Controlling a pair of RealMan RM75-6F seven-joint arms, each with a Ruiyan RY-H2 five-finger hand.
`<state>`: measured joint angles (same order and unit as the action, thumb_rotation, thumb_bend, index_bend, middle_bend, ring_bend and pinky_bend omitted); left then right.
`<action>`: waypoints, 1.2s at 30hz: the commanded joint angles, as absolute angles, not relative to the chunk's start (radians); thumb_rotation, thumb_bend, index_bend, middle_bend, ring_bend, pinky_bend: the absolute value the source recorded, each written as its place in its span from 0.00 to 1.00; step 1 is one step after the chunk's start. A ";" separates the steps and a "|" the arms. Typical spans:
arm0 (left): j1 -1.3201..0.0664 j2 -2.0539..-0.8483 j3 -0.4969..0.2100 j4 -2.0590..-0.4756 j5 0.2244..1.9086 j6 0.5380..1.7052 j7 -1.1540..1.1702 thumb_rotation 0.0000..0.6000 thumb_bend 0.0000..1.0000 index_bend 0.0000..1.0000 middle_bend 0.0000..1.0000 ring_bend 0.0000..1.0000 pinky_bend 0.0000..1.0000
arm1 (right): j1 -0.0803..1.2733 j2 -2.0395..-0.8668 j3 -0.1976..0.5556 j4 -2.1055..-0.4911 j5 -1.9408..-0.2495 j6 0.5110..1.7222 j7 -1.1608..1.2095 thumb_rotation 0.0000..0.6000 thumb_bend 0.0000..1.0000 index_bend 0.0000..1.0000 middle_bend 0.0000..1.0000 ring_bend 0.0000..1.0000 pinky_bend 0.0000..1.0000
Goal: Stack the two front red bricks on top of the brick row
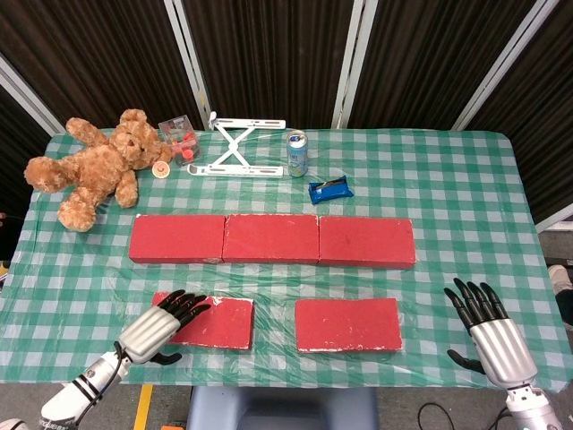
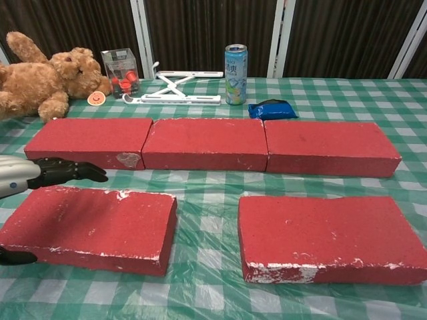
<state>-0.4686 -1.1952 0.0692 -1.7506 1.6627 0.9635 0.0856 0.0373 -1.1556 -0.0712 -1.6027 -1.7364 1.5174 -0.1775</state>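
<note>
Head view puts the left hand [image 1: 161, 325] nearest, at the table's front edge, fingers [image 1: 190, 303] spread over the left end of the front left brick [image 1: 213, 322] and thumb low beside that end, holding nothing (whether it touches the brick cannot be told). At the front right corner the right hand [image 1: 488, 327] hangs splayed and empty, well apart from the front right brick [image 1: 347, 324], which lies flat on the green checked tablecloth [image 1: 448, 206]. Behind both, the brick row [image 1: 272, 239] runs end to end, three bricks touching. Further back lie a blue packet [image 1: 330, 189], a drink can [image 1: 297, 153], a white folding stand [image 1: 236, 148], a clear box [image 1: 178, 136] and a teddy bear [image 1: 94, 168].
</note>
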 commanded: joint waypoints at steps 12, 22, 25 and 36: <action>-0.530 -1.207 0.046 -1.767 1.520 0.857 0.190 1.00 0.22 0.00 0.00 0.00 0.00 | 0.039 -1.153 -0.071 -1.607 -1.733 1.510 -0.179 1.00 0.12 0.00 0.00 0.00 0.00; -0.563 -1.213 0.038 -1.767 1.417 0.807 0.260 1.00 0.22 0.00 0.00 0.00 0.00 | 0.041 -1.152 -0.071 -1.609 -1.730 1.503 -0.182 1.00 0.12 0.00 0.00 0.00 0.00; -0.570 -1.214 0.038 -1.766 1.397 0.801 0.271 1.00 0.22 0.00 0.00 0.00 0.00 | 0.041 -1.151 -0.071 -1.610 -1.730 1.502 -0.183 1.00 0.12 0.00 0.00 0.00 0.00; -0.592 -1.223 0.044 -1.759 1.345 0.791 0.315 1.00 0.21 0.00 0.00 0.00 0.01 | 0.043 -1.152 -0.070 -1.614 -1.724 1.493 -0.189 1.00 0.12 0.00 0.00 0.00 0.00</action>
